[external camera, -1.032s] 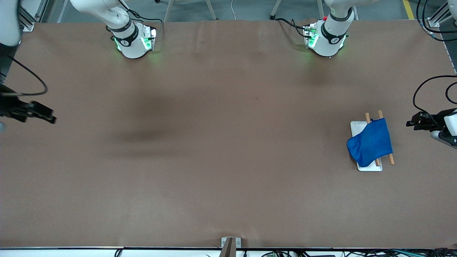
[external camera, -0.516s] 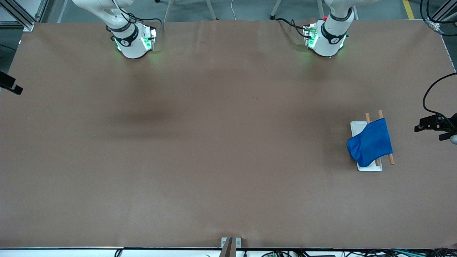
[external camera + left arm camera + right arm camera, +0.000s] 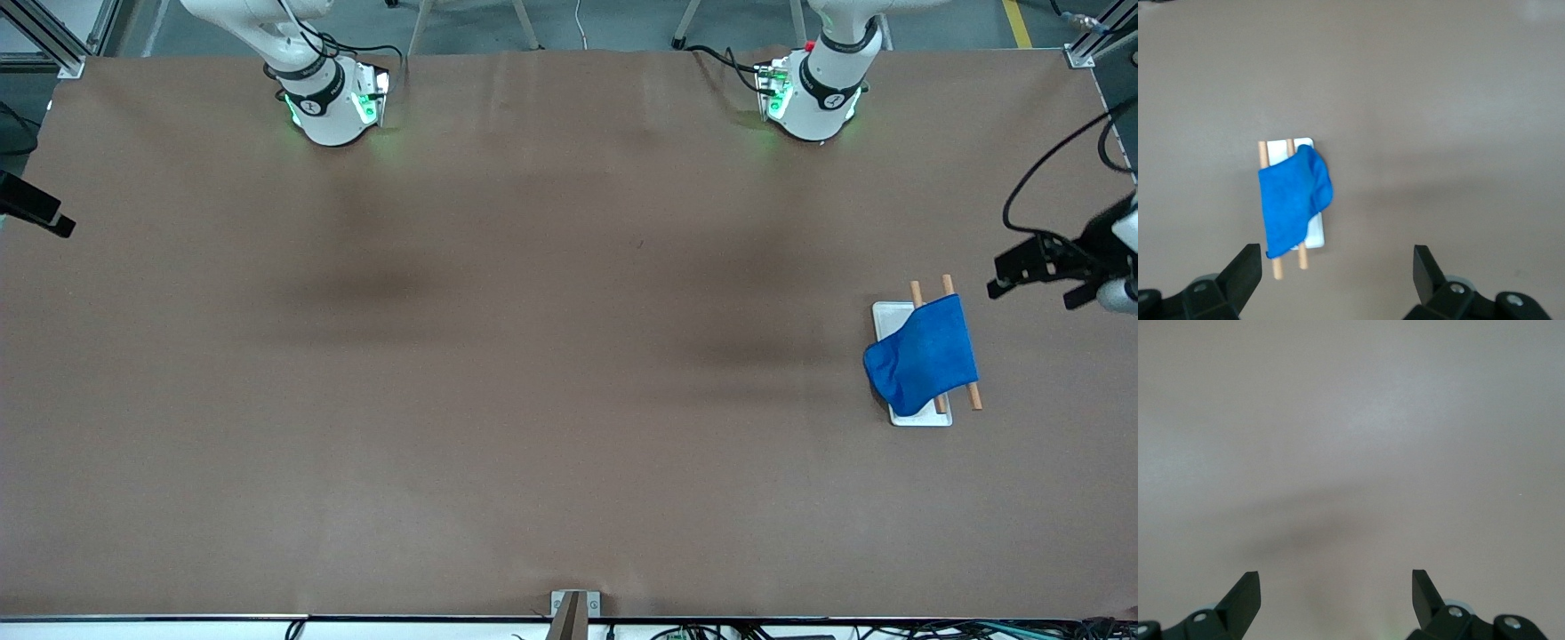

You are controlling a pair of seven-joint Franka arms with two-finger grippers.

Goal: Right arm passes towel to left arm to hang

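The bright blue towel (image 3: pixel 922 354) lies draped over two wooden rods (image 3: pixel 974 396) on a small white base (image 3: pixel 885 316) at the left arm's end of the table. It also shows in the left wrist view (image 3: pixel 1293 195). My left gripper (image 3: pixel 1036 277) hangs in the air at the table's edge beside the rack, open and empty, its fingertips (image 3: pixel 1247 267) wide apart. My right gripper (image 3: pixel 40 216) is at the right arm's end of the table, at the view's edge, open and empty over bare table (image 3: pixel 1338 487).
The brown table (image 3: pixel 533 356) is bare apart from the rack. The two arm bases (image 3: pixel 333 102) stand at the table's edge farthest from the front camera. A small metal bracket (image 3: pixel 573 609) sits at the nearest edge.
The left gripper has risen and come back toward the rack after pulling away. The right gripper has withdrawn to the view's edge and higher up. The towel has not moved.
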